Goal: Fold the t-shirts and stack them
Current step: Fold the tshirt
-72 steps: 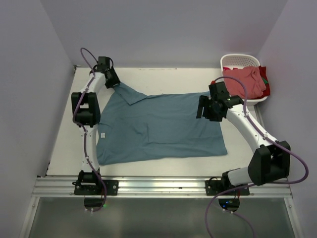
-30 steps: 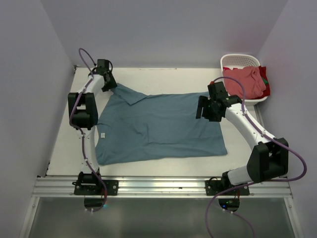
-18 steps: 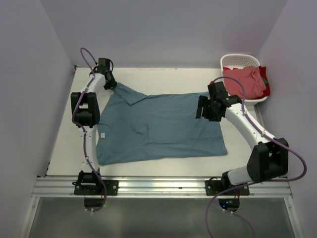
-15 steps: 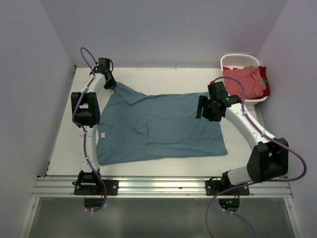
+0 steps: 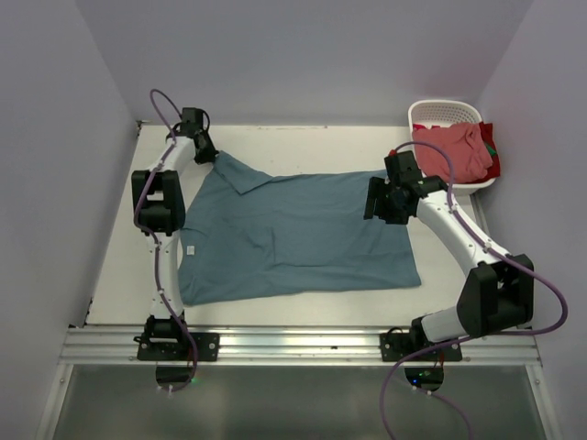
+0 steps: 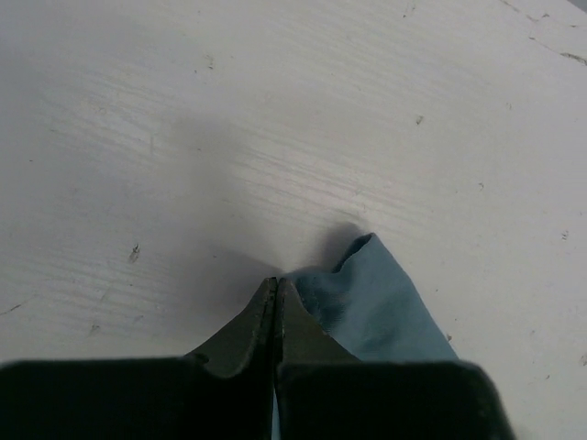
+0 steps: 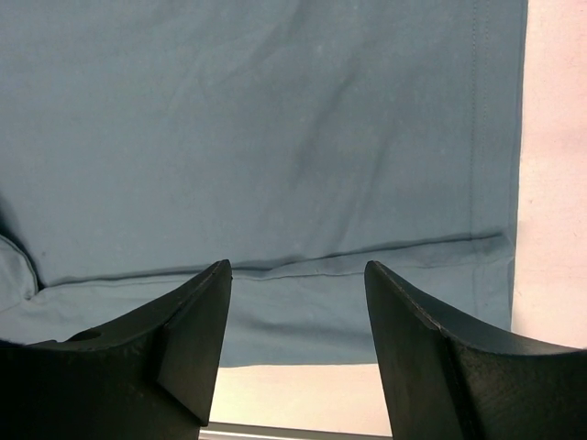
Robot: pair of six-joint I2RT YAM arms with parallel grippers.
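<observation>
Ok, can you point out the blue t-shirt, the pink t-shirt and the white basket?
blue t-shirt (image 5: 303, 229), top external view, middle of its spread-out body.
pink t-shirt (image 5: 454, 147), top external view, bunched cloth lying in the basket.
white basket (image 5: 445, 108), top external view, bare far wall.

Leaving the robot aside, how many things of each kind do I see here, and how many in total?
T-shirts: 2 (teal-blue t-shirt, spread flat; salmon t-shirt, in the basket)
Baskets: 1 (white basket)
Unclear kind: 1 (darker red cloth under the salmon one)
Total: 4
</observation>
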